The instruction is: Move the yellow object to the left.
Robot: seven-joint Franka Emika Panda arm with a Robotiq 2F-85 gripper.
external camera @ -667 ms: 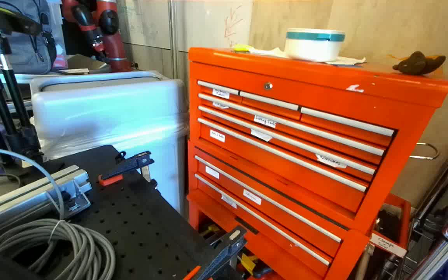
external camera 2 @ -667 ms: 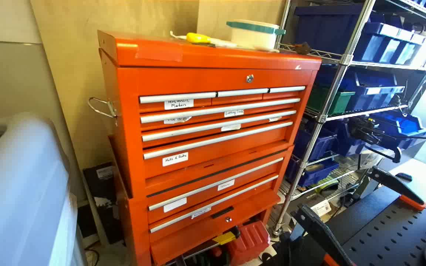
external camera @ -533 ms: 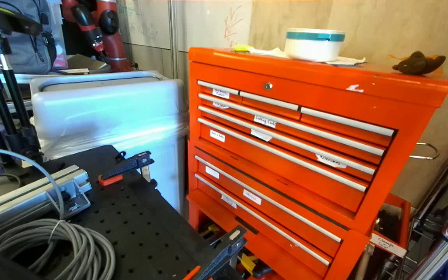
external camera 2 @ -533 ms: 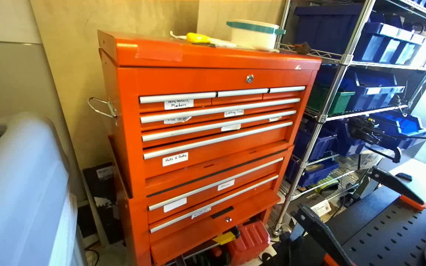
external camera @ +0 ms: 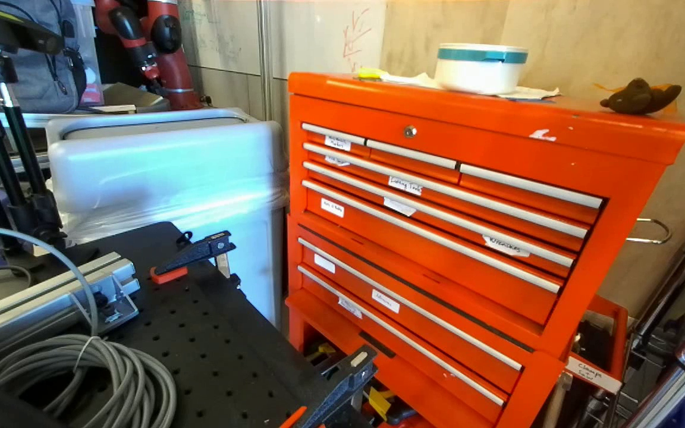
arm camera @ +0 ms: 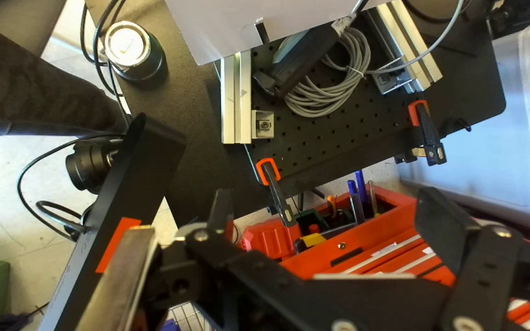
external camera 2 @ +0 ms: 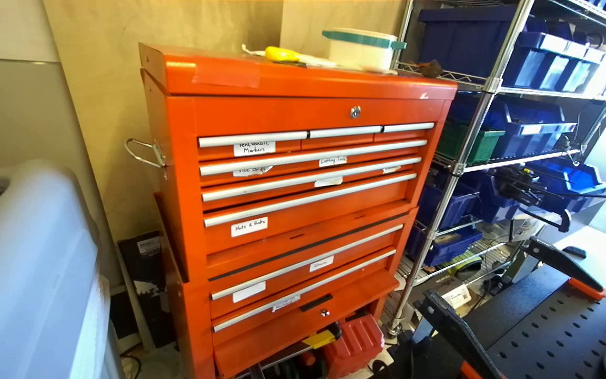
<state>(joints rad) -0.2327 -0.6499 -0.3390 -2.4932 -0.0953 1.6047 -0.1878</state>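
A small yellow object (external camera 2: 282,54), which looks like a tool handle, lies on top of the red tool cabinet (external camera 2: 303,84), left of a white tub with a teal lid rim (external camera 2: 363,50). It also shows at the cabinet's far top edge in an exterior view (external camera: 370,73). In the wrist view my gripper (arm camera: 330,214) has its two dark fingers wide apart with nothing held between them. The cabinet's lower front shows behind the fingers. The yellow object on the cabinet top is out of the wrist view. The gripper does not show in either exterior view.
A black perforated table (external camera: 200,356) carries clamps (external camera: 200,252), coiled grey cable (external camera: 110,380) and aluminium rails. A dark item (external camera: 640,96) sits at the cabinet top's end. Wire shelving with blue bins (external camera 2: 537,131) stands beside the cabinet. A large pale bin (external camera: 167,160) is close by.
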